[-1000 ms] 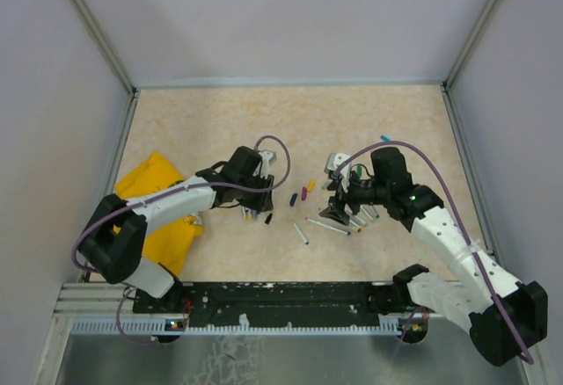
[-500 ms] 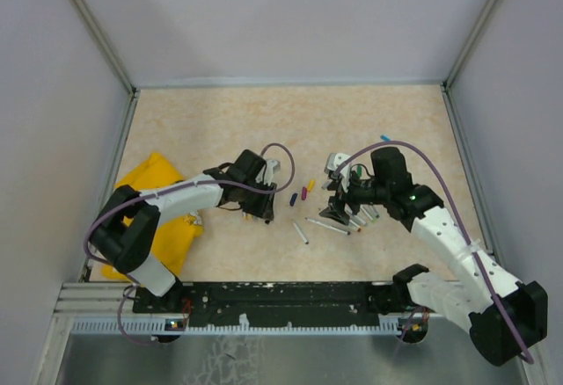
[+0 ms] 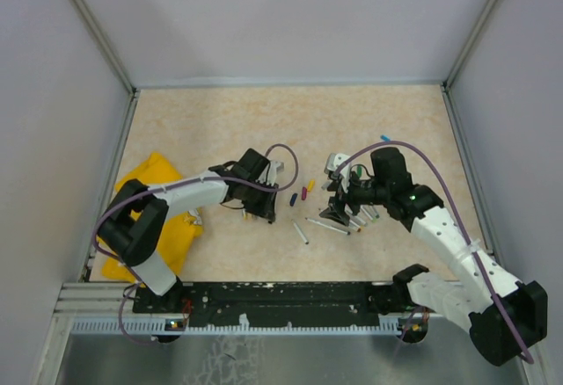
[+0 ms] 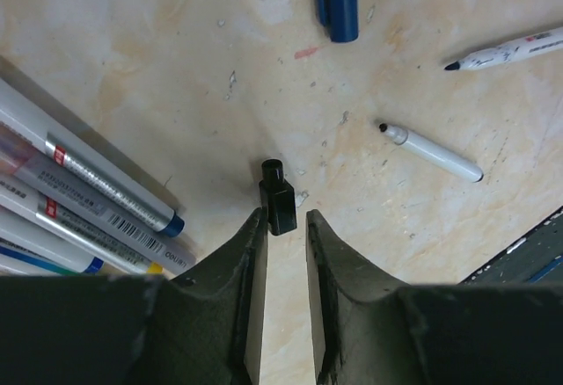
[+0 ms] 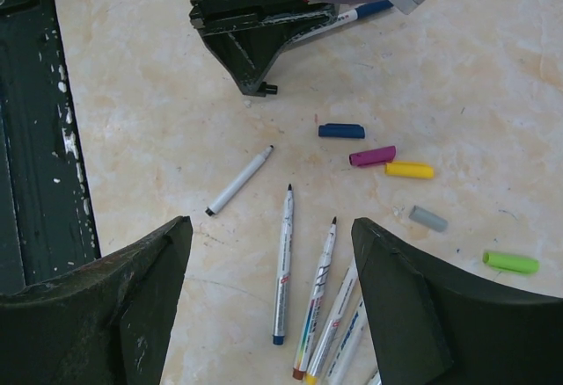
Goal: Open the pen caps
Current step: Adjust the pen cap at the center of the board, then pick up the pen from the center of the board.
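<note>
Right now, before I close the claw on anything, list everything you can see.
loose caps: seven; blue cap, magenta cap, yellow cap, grey cap and green cap strung out mid-table; black cap and light blue cap apart from them
uncapped pens: at least three, white barrels, on the caps' near side
capped pens: at least four, white and grey barrels, bunched close to the black cap
cloth: one, yellow, table's left side
table: one, beige marbled
left claw: narrowly open, black cap's end between its tips, ungripped
right claw: wide open, empty
</note>
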Robot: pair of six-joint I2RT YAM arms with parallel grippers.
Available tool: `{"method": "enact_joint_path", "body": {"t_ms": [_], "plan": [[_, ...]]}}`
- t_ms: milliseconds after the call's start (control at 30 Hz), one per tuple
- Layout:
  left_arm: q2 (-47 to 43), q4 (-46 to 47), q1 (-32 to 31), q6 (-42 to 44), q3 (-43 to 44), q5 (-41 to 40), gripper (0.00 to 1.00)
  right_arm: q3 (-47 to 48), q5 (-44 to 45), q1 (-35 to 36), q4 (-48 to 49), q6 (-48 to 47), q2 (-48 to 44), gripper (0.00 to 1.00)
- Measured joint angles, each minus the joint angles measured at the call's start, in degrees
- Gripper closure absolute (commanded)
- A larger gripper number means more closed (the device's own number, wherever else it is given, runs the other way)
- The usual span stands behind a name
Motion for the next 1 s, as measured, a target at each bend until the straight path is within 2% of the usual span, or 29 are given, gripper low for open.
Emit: {"method": "enact_joint_path", "body": {"t_ms": [333, 567, 667, 900, 1000], "plan": [[6.5, 0.2, 0.0, 0.9, 6.9, 3.1, 0.75, 0.0, 0.0, 0.0, -0.1, -0.1, 0.1, 0.26], [7.5, 0.3, 0.0, 1.0, 8.9, 4.0, 0.7, 0.0, 0.0, 0.0, -0.1, -0.4, 0.1, 0.26], [4.6, 1.5, 0.0, 0.9, 7.8, 4.0, 0.62, 0.0, 0.0, 0.0, -0.1, -0.4, 0.1, 0.26], [-9.4, 5.8, 0.4, 0.2, 0.3, -0.9, 0.54, 0.0, 0.0, 0.0, -0.3, -0.4, 0.1, 0.26], [-12.1, 6.8, 1.1, -0.4, -1.2, -4.1, 0.52, 0.0, 0.0, 0.0, -0.4, -0.4, 0.1, 0.26]]}}
